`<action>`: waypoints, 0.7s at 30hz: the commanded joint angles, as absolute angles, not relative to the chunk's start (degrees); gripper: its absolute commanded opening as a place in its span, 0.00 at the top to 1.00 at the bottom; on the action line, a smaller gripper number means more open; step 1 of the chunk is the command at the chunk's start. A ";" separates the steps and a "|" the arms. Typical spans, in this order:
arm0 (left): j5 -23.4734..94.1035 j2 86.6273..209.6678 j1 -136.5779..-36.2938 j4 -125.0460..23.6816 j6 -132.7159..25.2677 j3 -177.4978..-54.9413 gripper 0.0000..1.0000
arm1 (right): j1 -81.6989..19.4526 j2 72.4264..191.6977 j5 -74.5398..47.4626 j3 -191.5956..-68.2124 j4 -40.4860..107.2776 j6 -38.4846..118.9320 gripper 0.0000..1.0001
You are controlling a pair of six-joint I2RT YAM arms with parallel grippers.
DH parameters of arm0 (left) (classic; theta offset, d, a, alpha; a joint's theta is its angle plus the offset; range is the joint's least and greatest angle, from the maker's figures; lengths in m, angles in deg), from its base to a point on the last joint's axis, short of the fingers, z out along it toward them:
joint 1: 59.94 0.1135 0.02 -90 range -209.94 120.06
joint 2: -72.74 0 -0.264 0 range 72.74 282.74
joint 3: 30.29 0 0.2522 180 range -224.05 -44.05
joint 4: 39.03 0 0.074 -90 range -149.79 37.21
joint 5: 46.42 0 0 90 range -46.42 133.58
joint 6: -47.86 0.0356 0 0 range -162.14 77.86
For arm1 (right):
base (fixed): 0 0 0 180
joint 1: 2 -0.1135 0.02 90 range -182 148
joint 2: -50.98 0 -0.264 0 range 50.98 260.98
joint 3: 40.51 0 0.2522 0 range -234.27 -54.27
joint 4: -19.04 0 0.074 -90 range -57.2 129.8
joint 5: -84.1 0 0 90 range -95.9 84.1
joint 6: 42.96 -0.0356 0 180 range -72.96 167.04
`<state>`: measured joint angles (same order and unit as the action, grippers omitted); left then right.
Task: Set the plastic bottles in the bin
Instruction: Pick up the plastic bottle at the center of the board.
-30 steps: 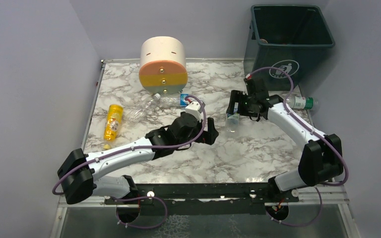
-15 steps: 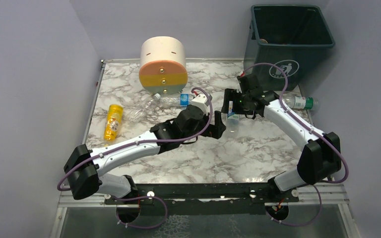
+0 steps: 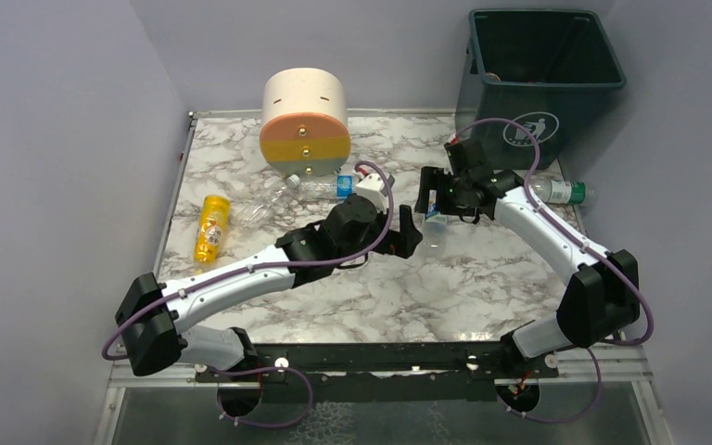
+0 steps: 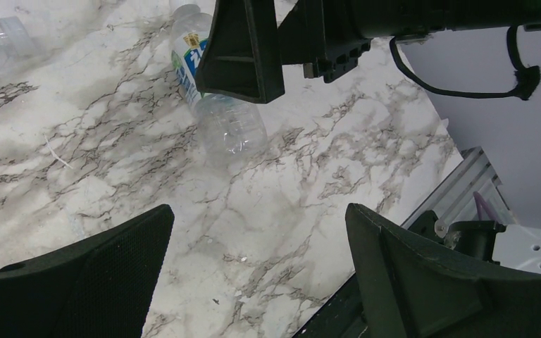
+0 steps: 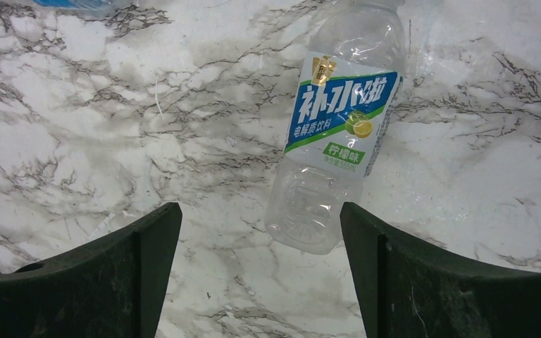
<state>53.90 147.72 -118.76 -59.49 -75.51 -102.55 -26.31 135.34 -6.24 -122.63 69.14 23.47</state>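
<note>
Clear plastic bottle (image 5: 331, 141), blue-and-green label "补水啦". Lay on marble table (image 3: 482, 278) by right gripper (image 5: 259, 211) and left gripper (image 4: 259, 211), both spread, empty.

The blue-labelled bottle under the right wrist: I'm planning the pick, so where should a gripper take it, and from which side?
Take the bottle at its labelled middle, coming from straight above with the jaws across its width. It lies on its side on the table, and the body is straight-walled there, while the neck tapers.

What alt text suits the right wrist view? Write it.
A clear bottle with a blue, white and green label lies on the marble table. The open right gripper frames its base, a dark finger in each bottom corner.
</note>
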 commanded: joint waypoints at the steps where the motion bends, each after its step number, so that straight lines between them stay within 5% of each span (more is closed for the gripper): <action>1: 54.33 143.79 -118.56 -59.66 -76.30 -101.42 0.01 | -26.52 134.12 -4.68 -123.13 68.96 22.57 0.13; 21: 57.73 131.54 -118.56 -62.72 -76.12 -92.38 0.01 | -26.52 139.87 -1.21 -126.33 69.29 24.61 0.10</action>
<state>55.24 134.54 -118.76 -62.72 -75.75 -97.09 -26.31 137.17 -3.46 -124.75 69.47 23.47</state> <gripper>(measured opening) 0.989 0.895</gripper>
